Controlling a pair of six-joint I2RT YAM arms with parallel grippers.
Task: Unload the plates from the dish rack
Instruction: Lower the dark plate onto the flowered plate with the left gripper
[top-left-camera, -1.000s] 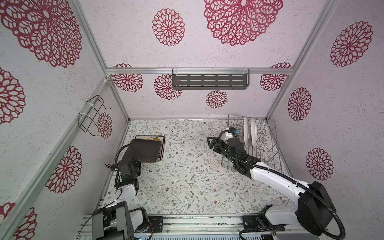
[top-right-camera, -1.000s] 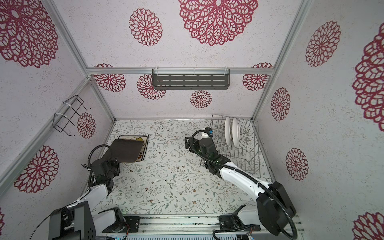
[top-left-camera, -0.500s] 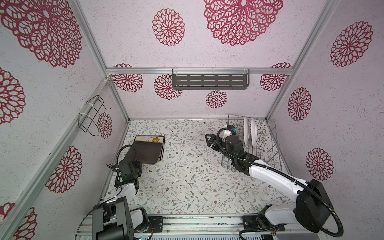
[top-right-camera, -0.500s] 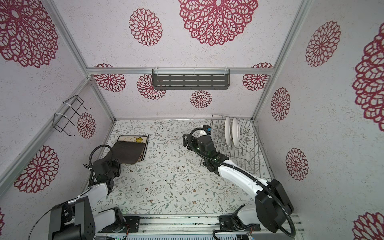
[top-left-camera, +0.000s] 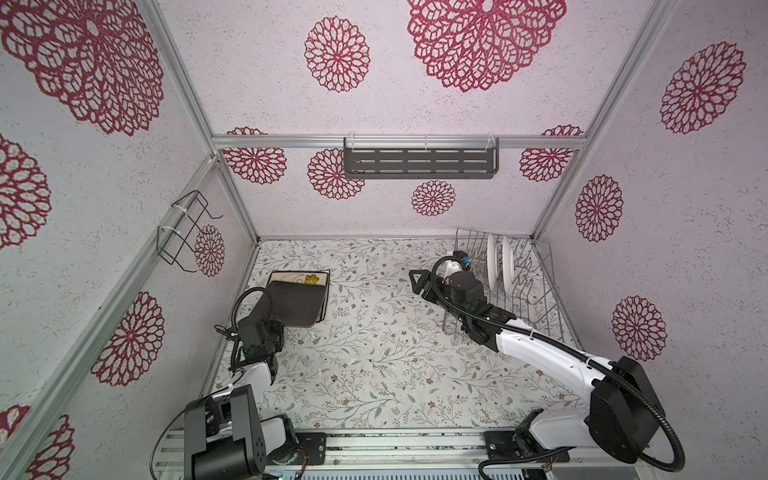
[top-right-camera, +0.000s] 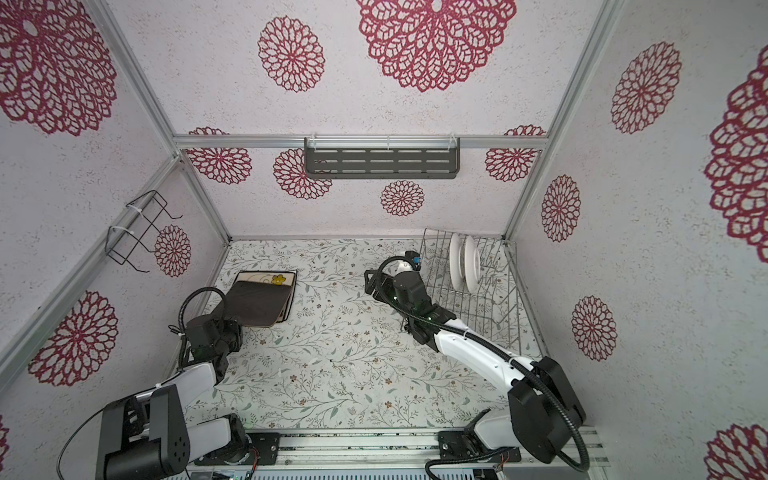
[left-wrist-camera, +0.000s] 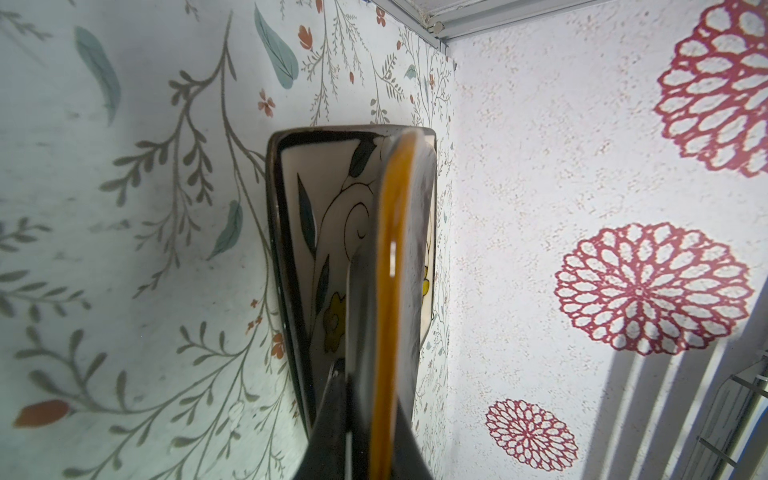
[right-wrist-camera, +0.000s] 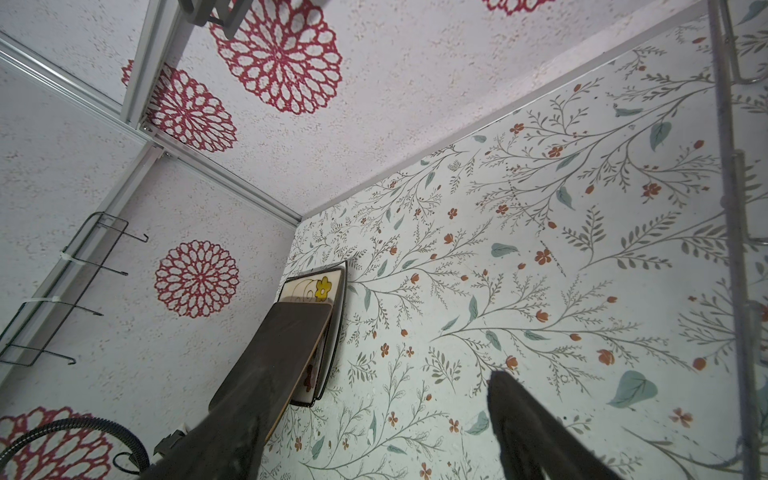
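Leafy-print tabletop (top-left-camera: 374, 365) inside pale medallion-papered walls (top-left-camera: 270, 83). Left jaws clenched on tilted black plate (top-left-camera: 297, 301), flowered plate (top-left-camera: 297, 277) flat just beneath it. Right jaws released, empty, near dish rack (top-left-camera: 536, 299) holding two upright white plates (top-left-camera: 498, 266).

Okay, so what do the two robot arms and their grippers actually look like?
They match. The left arm and the right arm each have glossy white links between boxy black joint housings, and a ribbed black cable hose loops alongside each. The left gripper and the right gripper are black, with dark fingers that taper toward the tips.
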